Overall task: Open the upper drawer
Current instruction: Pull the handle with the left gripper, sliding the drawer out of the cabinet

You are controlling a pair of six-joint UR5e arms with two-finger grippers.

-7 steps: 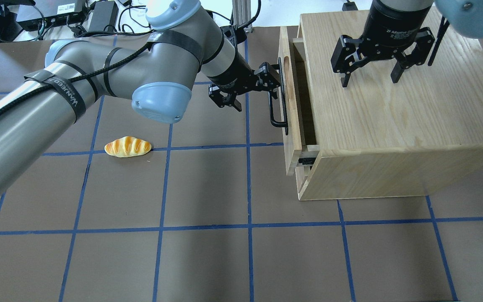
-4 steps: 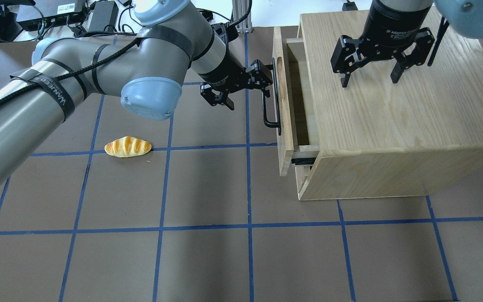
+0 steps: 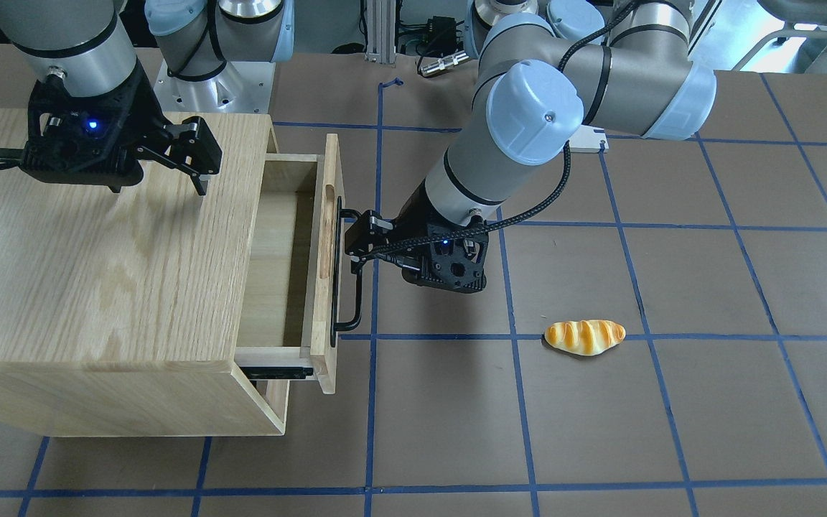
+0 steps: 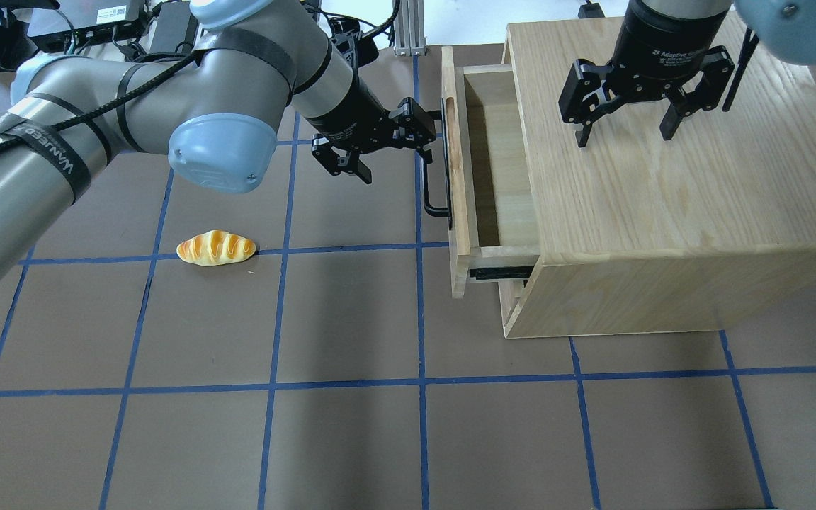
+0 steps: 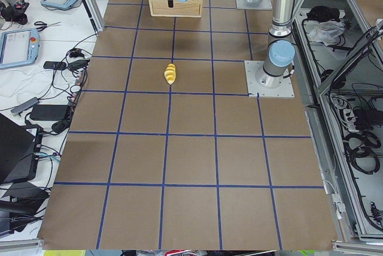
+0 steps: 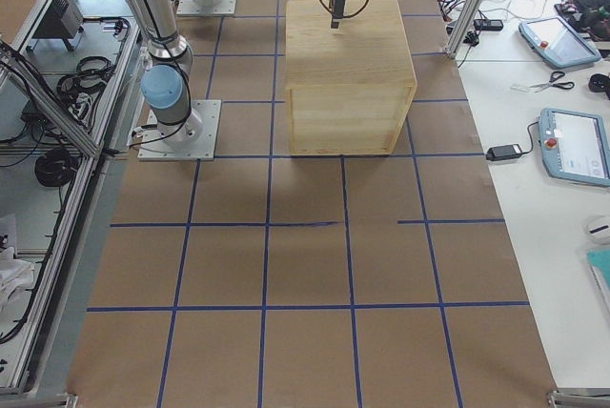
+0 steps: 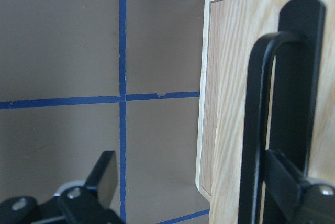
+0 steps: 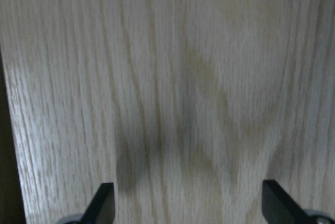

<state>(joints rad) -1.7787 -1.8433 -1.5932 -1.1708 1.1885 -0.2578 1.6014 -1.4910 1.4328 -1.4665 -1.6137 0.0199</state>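
Note:
The upper drawer (image 4: 450, 177) is pulled partly out of the oak cabinet (image 4: 663, 212), its inside showing. My left gripper (image 4: 397, 145) is open, with one finger hooked behind the black bar handle (image 4: 428, 191) and the other finger out over the mat. In the left wrist view the handle (image 7: 256, 130) runs past the right finger (image 7: 293, 192) against the drawer front (image 7: 235, 51). In the front view the left gripper (image 3: 377, 244) sits at the handle (image 3: 356, 301). My right gripper (image 4: 624, 138) is open and empty, just above the cabinet top (image 8: 167, 77).
A toy bread roll (image 4: 216, 248) lies on the brown mat left of the drawer, on a blue tape line; it also shows in the front view (image 3: 584, 337). A lower drawer front (image 4: 511, 304) stays shut under the open one. Cables and boxes (image 4: 96, 28) lie past the mat's far-left edge.
The left gripper has moved left with its finger behind the handle, and the upper drawer has slid further out. The right gripper has not moved.

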